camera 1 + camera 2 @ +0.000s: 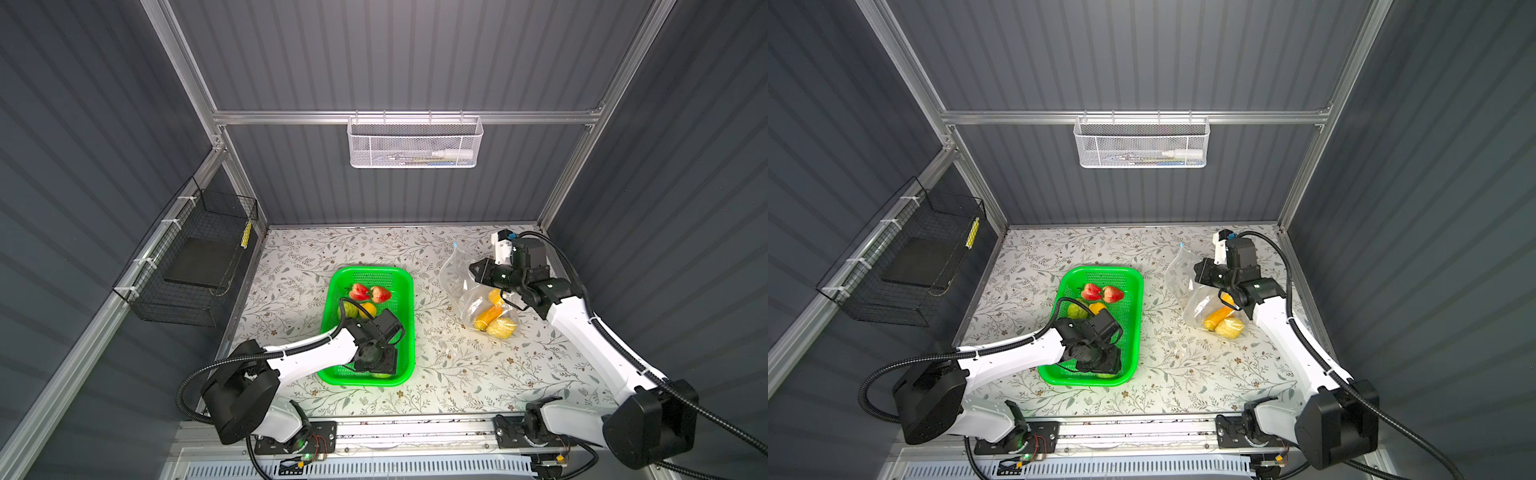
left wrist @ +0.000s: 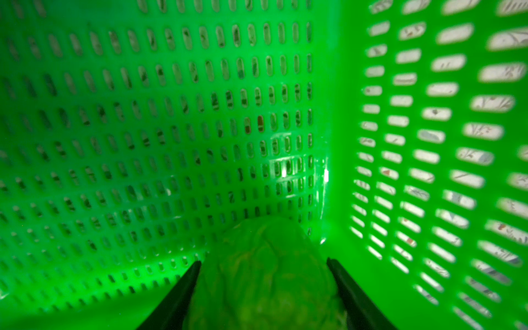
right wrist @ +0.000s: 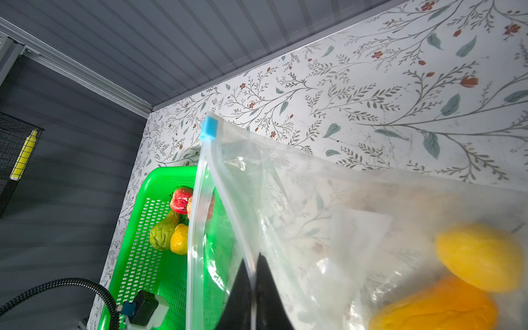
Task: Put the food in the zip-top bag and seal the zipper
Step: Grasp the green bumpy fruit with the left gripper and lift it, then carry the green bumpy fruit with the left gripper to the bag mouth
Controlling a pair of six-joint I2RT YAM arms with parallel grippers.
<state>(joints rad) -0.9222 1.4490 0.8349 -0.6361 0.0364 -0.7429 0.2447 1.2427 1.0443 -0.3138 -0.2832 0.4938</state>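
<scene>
Down in the green basket (image 1: 374, 270), your left end effector (image 2: 263, 261) straddles a green bumpy ball (image 2: 265, 283), grip unclear. Right of it on the surface (image 1: 457, 374), your right end effector (image 3: 255, 257) clamps the zip-top bag (image 3: 328, 200) at its rim.

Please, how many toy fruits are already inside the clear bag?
3: a yellow round one farthest back, beside the right arm; an orange elongated one in the middle; a pale ridged one nearest the front. The arm may hide more.

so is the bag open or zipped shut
Open: on the zip-top bag the two zipper strips stand apart, blue slider at one end.
</scene>
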